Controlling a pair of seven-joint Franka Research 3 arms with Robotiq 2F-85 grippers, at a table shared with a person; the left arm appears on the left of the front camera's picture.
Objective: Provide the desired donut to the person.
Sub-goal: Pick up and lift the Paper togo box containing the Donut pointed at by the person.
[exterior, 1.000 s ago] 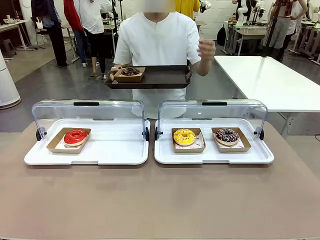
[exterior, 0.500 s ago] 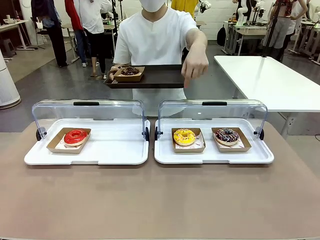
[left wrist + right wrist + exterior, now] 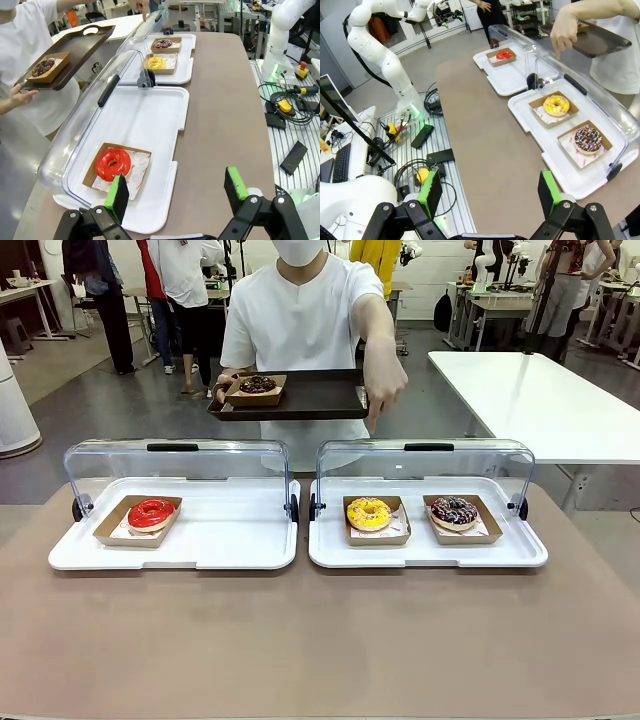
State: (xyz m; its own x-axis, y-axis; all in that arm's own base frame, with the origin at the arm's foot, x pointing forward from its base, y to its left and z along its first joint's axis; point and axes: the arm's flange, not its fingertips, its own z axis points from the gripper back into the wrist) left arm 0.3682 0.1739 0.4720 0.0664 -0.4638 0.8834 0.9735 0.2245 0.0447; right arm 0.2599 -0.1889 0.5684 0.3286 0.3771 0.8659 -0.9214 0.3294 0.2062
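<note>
**Inspector:** Now, the grippers?

**Assistant:** Left gripper (image 3: 176, 180) and right gripper (image 3: 490, 182) both have their jaws spread wide, with nothing between them.

**Inspector:** Donuts?

**Assistant:** The yellow donut (image 3: 368, 513) and the sprinkled chocolate donut (image 3: 454, 510) sit in the right case (image 3: 330, 558), and the red donut (image 3: 151, 513) in the left case (image 3: 80, 560). The person (image 3: 300, 310) holds a dark tray (image 3: 320, 395). Their free hand (image 3: 385, 380) points down above the right case's lid, nearer the yellow donut.

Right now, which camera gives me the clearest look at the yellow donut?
The right wrist view: the yellow donut appears largest there, seen from above, with nothing covering it. The front view shows it clear but smaller; the left wrist view shows it far off and small.
</note>
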